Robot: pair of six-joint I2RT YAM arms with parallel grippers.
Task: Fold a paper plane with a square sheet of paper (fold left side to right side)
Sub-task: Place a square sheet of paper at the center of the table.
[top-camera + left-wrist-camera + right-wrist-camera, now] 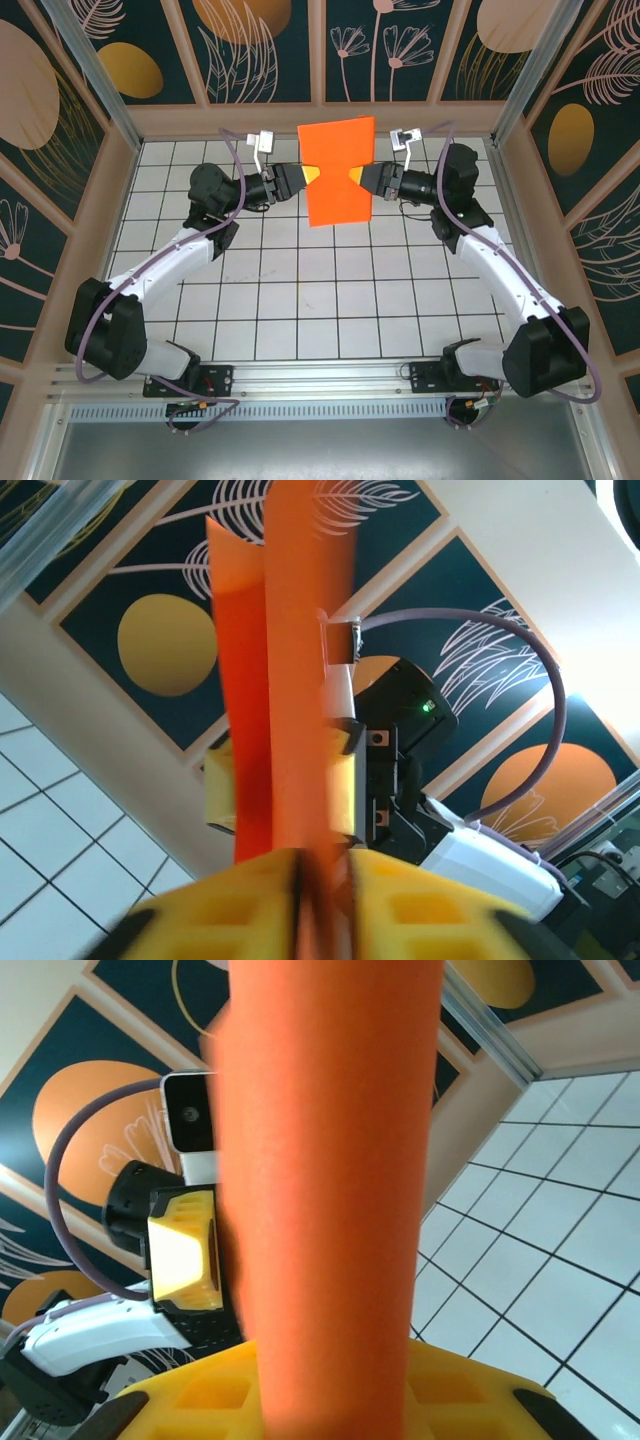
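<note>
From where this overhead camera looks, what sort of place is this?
Probably a robot test booth: a white gridded tabletop, leaf-patterned wall panels boxing it in, and a left arm and right arm bolted at its edge, holding an orange sheet.

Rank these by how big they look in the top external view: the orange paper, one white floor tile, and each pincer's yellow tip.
1. Orange paper: largest, though it is held up nearer the camera, which helps.
2. Floor tile.
3. Yellow tips of the left pincer and right pincer: they look alike, so they are not ranked apart.
</note>
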